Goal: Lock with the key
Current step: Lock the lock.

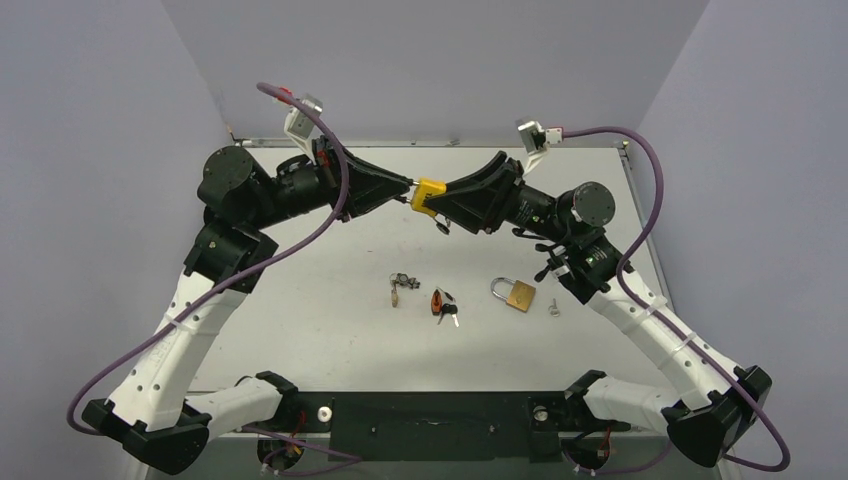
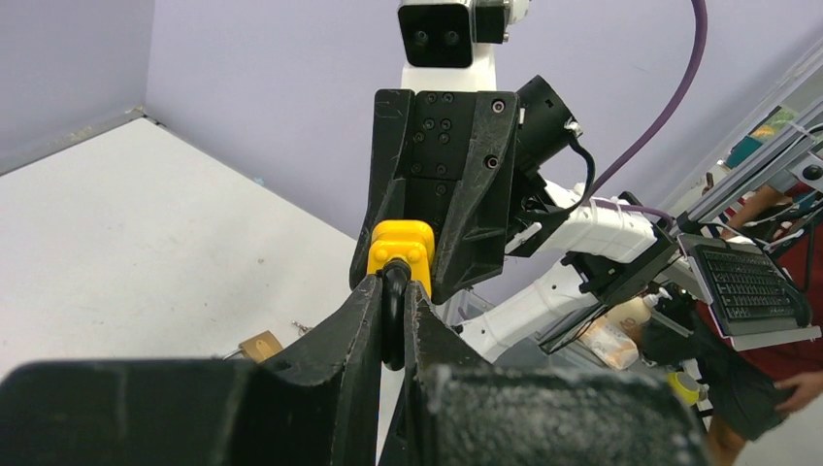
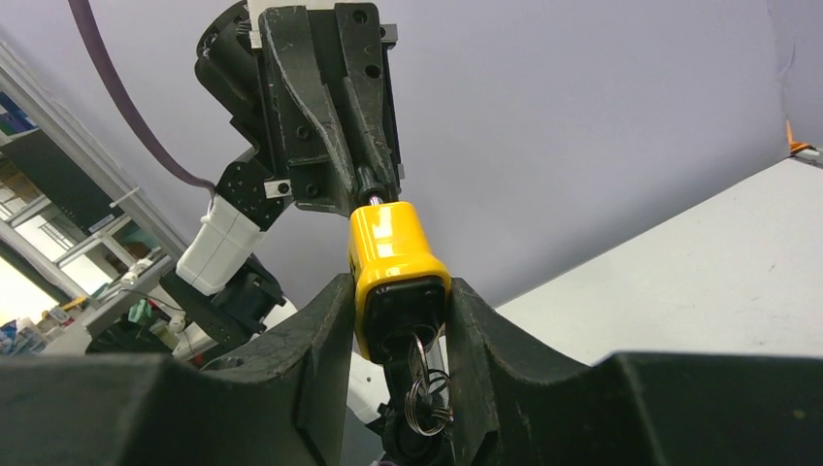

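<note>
The left end effector (image 1: pixel 405 185) is closed almost fully, its two fingers (image 2: pixel 361 320) pinched on the black shackle (image 2: pixel 393 325) of a yellow padlock (image 1: pixel 428 192). The right end effector (image 1: pixel 447 202) is partly open and clamps the body of the same padlock between its fingers (image 3: pixel 325 325). Both hold it in the air above the far middle of the tabletop (image 1: pixel 330 330). In the right wrist view a key (image 3: pixel 419 351) sits in the underside of the padlock body, with a wire ring (image 3: pixel 423 406) hanging from it.

There are two arms and two end effectors. Two padlocks can be counted: the yellow one in the air and a brass padlock (image 1: pixel 517 294) lying on the tabletop. Also on the tabletop are:
- a bunch of keys with orange and black heads (image 1: pixel 443 303)
- a single small silver key (image 1: pixel 553 306), just right of the brass padlock
- a small metal item (image 1: pixel 400 288), too small to identify
</note>
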{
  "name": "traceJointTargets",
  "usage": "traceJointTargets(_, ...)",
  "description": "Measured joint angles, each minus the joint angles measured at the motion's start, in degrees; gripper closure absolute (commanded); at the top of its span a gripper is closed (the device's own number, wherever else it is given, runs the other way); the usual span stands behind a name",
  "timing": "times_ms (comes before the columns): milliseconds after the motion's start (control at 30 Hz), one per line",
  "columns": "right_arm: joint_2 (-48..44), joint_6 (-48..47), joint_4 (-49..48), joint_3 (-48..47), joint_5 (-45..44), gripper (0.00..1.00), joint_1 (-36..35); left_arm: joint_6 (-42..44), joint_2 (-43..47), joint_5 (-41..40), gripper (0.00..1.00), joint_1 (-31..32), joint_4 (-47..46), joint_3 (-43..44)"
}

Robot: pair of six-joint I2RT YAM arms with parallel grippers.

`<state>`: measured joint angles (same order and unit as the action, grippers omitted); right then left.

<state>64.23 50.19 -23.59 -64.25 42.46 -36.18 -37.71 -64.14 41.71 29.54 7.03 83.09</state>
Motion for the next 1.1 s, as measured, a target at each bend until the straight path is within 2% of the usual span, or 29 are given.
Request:
traceJointTargets(500,1.0,-2.8,4.0,-4.2,-2.6,1.0,-0.7,0.1,0.8,-7.4,1.0,2.8,-4.5,-1.9)
traceJointTargets(1100,4.6,8.3,-7.6,-5.2,0.1,1.0,-0.7,5.5,1.5,-16.4,1.0,7.9,-6.6,-0.3)
